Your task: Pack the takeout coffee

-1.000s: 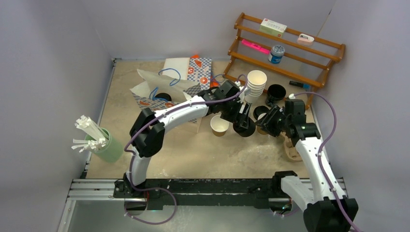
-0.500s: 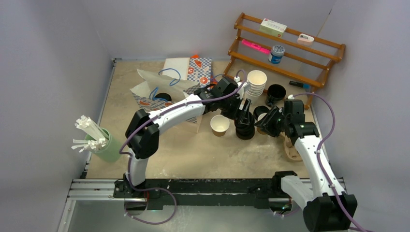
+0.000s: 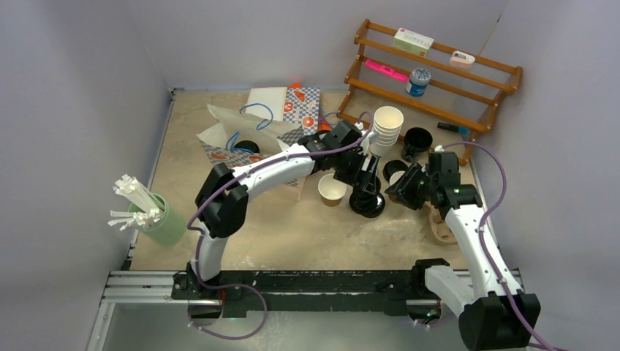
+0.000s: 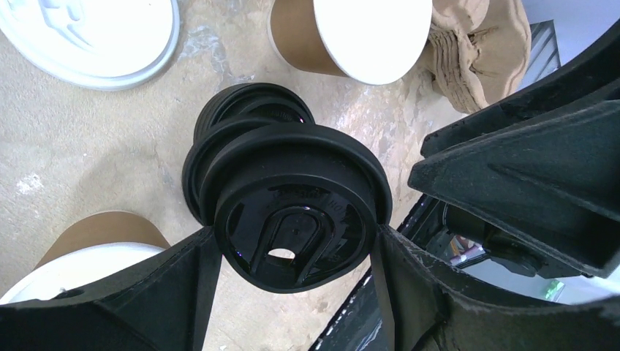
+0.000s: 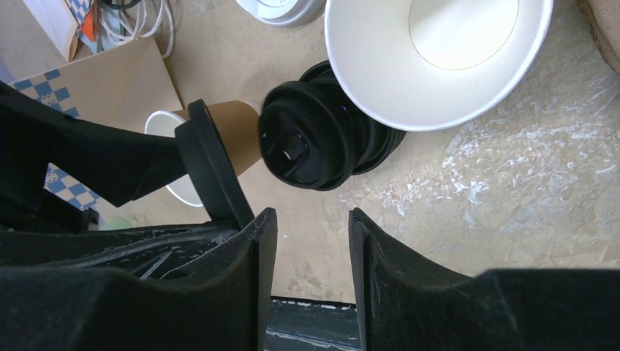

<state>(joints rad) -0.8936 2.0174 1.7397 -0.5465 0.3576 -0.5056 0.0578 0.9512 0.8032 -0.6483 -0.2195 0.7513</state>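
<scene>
The left fingers (image 4: 194, 274) are clamped on a black sip lid (image 4: 292, 219), one finger pressed against each side of its rim. The lid is held flat just above a stack of black lids (image 4: 248, 110) on the worktop (image 3: 307, 234), slightly off-centre from it. Two open paper cups, brown outside and white inside, stand on either side of that stack: the left cup (image 3: 333, 189) just beside it, the right cup (image 3: 395, 175) near the right arm. The right fingers (image 5: 252, 245) are apart with nothing between them. They hover over bare worktop, near the lid stack and the rim of the right cup. Raised lettering circles the held lid's top but is too faint to read. A paper bag (image 3: 241, 135) with blue checks and orange prints lies behind the left arm, and no words on it can be read.
</scene>
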